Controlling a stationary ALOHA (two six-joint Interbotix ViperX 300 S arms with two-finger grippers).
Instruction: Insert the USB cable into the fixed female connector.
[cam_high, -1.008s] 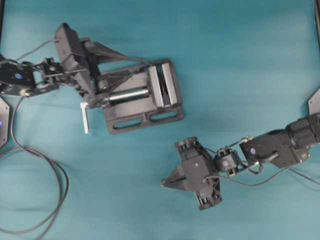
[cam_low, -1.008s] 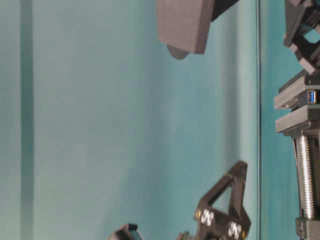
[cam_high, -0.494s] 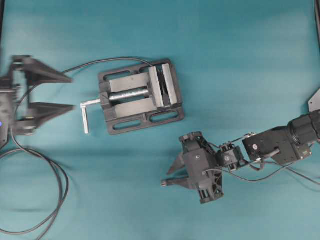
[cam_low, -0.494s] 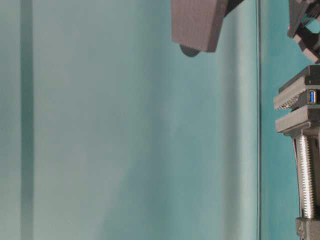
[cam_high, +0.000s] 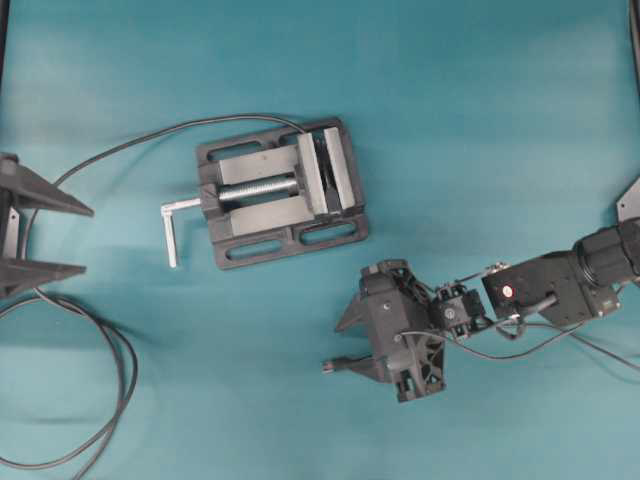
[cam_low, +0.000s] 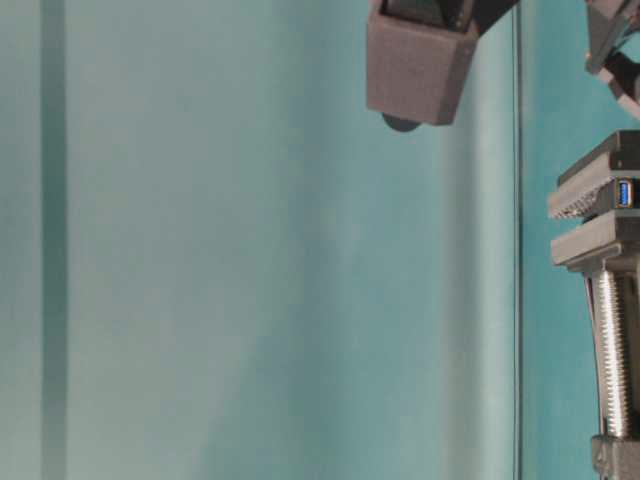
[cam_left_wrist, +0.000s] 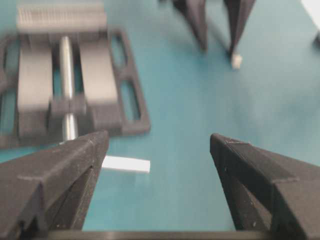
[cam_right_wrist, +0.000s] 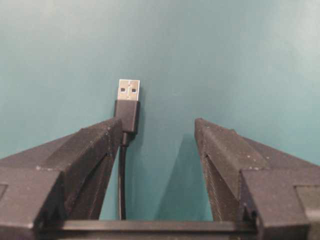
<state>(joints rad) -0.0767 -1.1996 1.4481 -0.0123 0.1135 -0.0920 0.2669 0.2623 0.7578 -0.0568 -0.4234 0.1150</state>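
Overhead view: the grey vise (cam_high: 283, 194) is sitting left of centre on the teal table (cam_high: 480, 110), its silver handle (cam_high: 172, 232) pointing left, and the two arms are working well apart from it.
Connector: the fixed female connector (cam_low: 625, 193) is showing in the table-level view as a small blue-faced socket pinched between the vise's blocks; nothing is sitting in its opening.
Cable: the USB cable (cam_right_wrist: 122, 165) is lying on the table under the right arm, its plug (cam_right_wrist: 128, 102) resting with the metal tip pointing away from the wrist camera.
Right tool: the right gripper (cam_right_wrist: 158, 131) is standing spread over the cable; the plug is lying just beside the left-hand finger in the wrist view, and I cannot tell whether that finger is touching it. Nothing is being pinched.
Left tool: the left gripper (cam_left_wrist: 155, 145) is hanging spread wide and empty at the table's left edge, looking across at the vise from a distance.
Other cable: the socket's own looped black cable (cam_high: 118, 385) is trailing along the left side, running up to the vise.
Done: the socket is sitting clamped and facing out, as far as the views show.
Left to do: judging from this, nearly everything is remaining, namely gripping the plug, carrying it to the vise, lining the tip up with the socket and pushing it home.
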